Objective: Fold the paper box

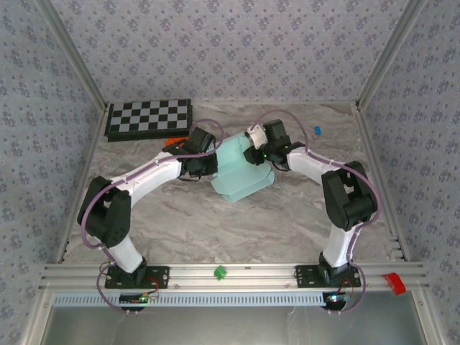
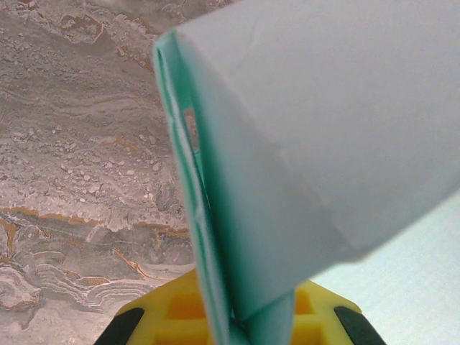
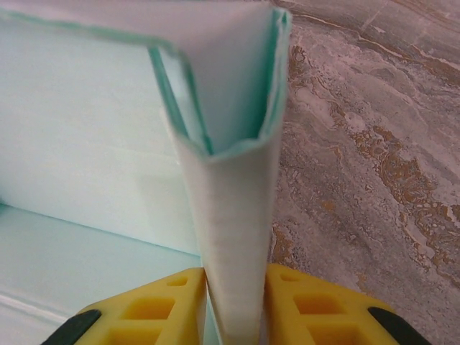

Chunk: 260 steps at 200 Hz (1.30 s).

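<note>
One closed pinch holds the paper box (image 1: pixel 241 178), the left gripper (image 2: pixel 241 327) on a doubled wall, the right gripper still part open around another, so uneven pulling could tear or miscrease it.

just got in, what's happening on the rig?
Both arms are working a pale mint paper box mid-table. The left gripper is pinched on a folded edge, the right gripper is still part open around a doubled-up wall. The box looks only partly folded. A checkerboard sits untouched at the far left.
</note>
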Each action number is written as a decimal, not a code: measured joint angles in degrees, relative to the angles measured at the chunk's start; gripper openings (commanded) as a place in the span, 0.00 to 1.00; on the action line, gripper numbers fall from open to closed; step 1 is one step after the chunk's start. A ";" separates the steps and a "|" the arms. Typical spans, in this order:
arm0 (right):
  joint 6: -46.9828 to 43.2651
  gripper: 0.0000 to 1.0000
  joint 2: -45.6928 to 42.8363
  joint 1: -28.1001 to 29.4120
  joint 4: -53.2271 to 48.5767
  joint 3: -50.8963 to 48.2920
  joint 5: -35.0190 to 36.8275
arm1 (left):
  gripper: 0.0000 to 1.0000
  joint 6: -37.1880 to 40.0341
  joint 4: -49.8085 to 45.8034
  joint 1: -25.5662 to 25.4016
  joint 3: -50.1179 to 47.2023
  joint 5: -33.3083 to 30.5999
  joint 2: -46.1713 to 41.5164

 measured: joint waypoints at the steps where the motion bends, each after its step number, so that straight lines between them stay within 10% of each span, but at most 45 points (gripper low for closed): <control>1: 0.00 0.28 0.04 0.00 -0.02 0.02 0.00 | 0.00 0.02 0.00 0.00 0.00 0.00 0.00; 122: 1.07 0.26 1.44 0.31 -0.17 1.01 1.03 | 0.00 0.04 1.03 0.00 0.11 0.42 0.00; 260: 6.19 0.29 1.60 2.73 -2.43 3.26 17.94 | 0.00 0.04 3.39 -0.39 0.61 1.79 0.00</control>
